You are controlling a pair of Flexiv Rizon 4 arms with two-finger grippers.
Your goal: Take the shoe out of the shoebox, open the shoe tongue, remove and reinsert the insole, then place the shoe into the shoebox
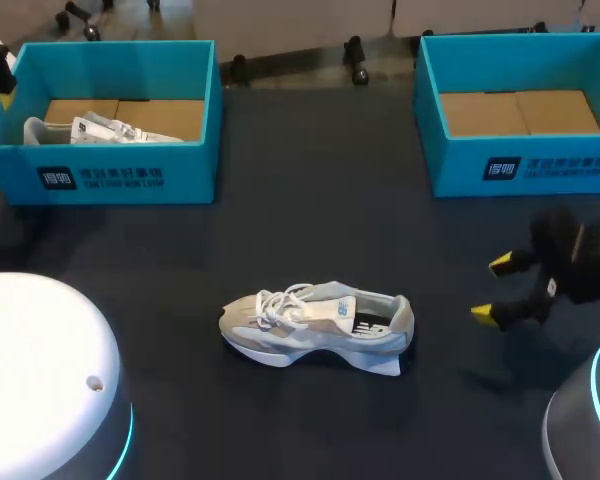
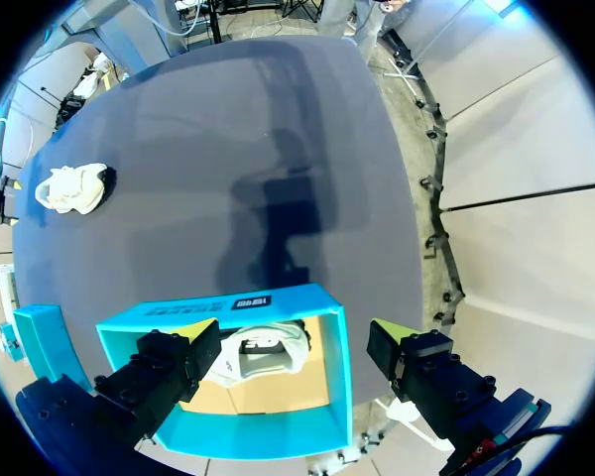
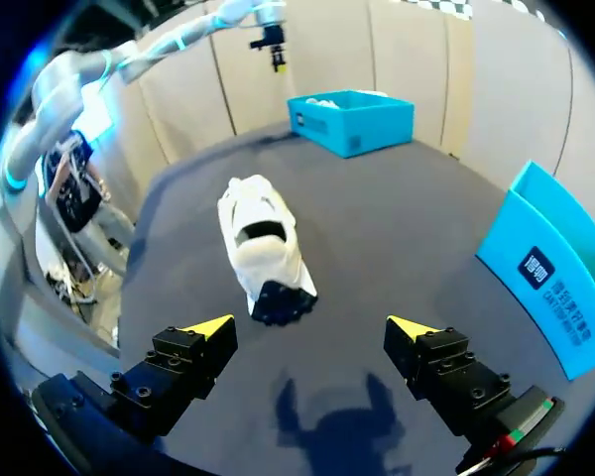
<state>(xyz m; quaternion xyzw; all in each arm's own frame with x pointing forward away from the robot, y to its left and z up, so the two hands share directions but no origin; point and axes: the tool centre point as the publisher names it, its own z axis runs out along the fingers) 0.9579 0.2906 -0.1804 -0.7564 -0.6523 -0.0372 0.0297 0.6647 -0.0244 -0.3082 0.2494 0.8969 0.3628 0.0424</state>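
Observation:
A grey and white sneaker (image 1: 315, 322) stands on its sole in the middle of the dark table, toe to the left, laces loose. My right gripper (image 1: 492, 289) hangs open to its right, a short way behind the heel. In the right wrist view the sneaker (image 3: 263, 243) is ahead of the open right gripper (image 3: 309, 327), heel nearest. My left gripper (image 2: 293, 332) hovers open, high above the left teal shoebox (image 2: 322, 397). Inside that box lies a second white shoe (image 2: 263, 357).
The left shoebox (image 1: 100, 175) stands at the back left. A second teal shoebox (image 1: 520, 170) at the back right shows only its cardboard floor. White rounded arm bases (image 1: 40, 380) (image 1: 585, 420) fill the two near corners.

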